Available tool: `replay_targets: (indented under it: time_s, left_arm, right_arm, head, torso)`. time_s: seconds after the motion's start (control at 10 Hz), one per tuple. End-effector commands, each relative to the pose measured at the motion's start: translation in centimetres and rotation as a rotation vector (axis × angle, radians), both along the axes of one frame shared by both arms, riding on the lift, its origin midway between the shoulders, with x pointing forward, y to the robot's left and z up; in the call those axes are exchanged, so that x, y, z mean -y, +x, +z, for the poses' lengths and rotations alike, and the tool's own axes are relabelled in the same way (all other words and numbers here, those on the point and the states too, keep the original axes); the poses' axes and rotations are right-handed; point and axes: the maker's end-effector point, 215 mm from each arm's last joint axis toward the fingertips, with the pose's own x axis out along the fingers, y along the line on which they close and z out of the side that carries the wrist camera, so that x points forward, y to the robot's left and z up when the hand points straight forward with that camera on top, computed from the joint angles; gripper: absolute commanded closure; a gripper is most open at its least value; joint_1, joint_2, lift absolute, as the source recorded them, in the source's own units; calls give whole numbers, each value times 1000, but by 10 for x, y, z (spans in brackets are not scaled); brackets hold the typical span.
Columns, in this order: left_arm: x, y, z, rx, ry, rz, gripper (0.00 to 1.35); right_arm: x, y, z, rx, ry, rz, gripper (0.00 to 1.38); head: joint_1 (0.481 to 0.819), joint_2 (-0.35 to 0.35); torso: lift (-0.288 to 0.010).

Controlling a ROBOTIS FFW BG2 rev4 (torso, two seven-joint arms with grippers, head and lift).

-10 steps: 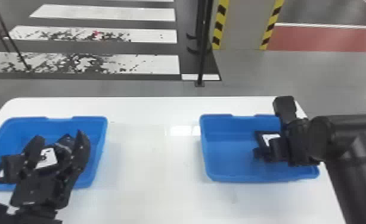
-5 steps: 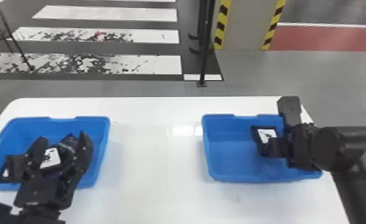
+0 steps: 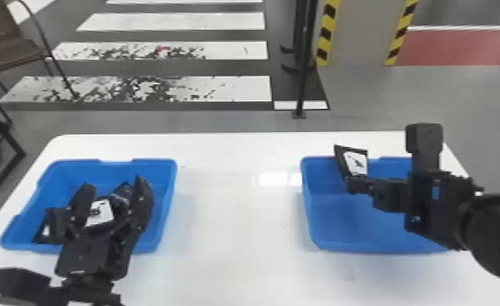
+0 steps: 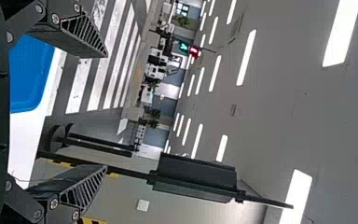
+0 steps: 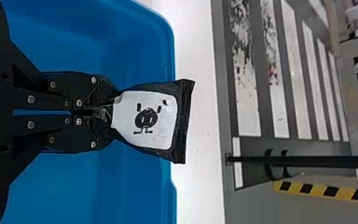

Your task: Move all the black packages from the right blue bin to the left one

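Note:
In the head view my right gripper [image 3: 355,184] is over the right blue bin [image 3: 377,244], shut on a black package [image 3: 356,162] with a white label. The right wrist view has the right gripper [image 5: 106,113] pinching one end of that black package [image 5: 144,120], its far end past the rim of the right bin [image 5: 168,37]. My left gripper [image 3: 112,191] stands open above the left blue bin [image 3: 171,191], where black packages [image 3: 51,224] lie, partly hidden by it. The left gripper [image 4: 106,112] holds nothing between its spread fingers in the left wrist view.
The white table [image 3: 237,228] stretches between the two bins. Beyond its far edge stand a thin black pole [image 3: 302,81] and, at the far left, a brown chair [image 3: 7,49].
The right gripper has lifted the package from inside the right bin and carried it leftward to about the far rim. The left arm has kept still.

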Motion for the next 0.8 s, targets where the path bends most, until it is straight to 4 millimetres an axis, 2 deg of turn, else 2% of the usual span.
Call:
replay_targets:
  time_s: [0.0,0.1,0.2,0.3,0.4,0.5,0.7]
  left_arm:
    - [3,-4,12,42,-11,3,205]
    - [13,-3,26,74,-54,-14,209]
    - [28,0,35,81,-106,-53,209]
    - [50,2,45,89,-154,-101,211]
    - [68,5,46,80,-157,-140,211]
    - [79,9,36,42,-157,-166,211]
    - [91,14,18,-26,-120,-202,214]
  right_arm:
    - [-45,-5,27,79,113,114,1151]
    - [-109,-10,44,125,255,266,1151]
    - [-167,-30,53,117,381,401,1151]
    - [-210,-55,58,84,460,494,1151]
    - [-244,-79,65,62,512,572,1151]
    - [-270,-95,75,63,537,638,1151]
    - [-306,-119,81,44,563,729,1151]
  head:
    - [695,59]
    - [695,95]
    - [695,149]
    - [695,181]
    - [695,232]
    - [695,269]
    - [695,311]
  torso:
    - [-154]
    - [-154]
    - [-154]
    - [-154]
    - [-154]
    - [-154]
    - [-154]
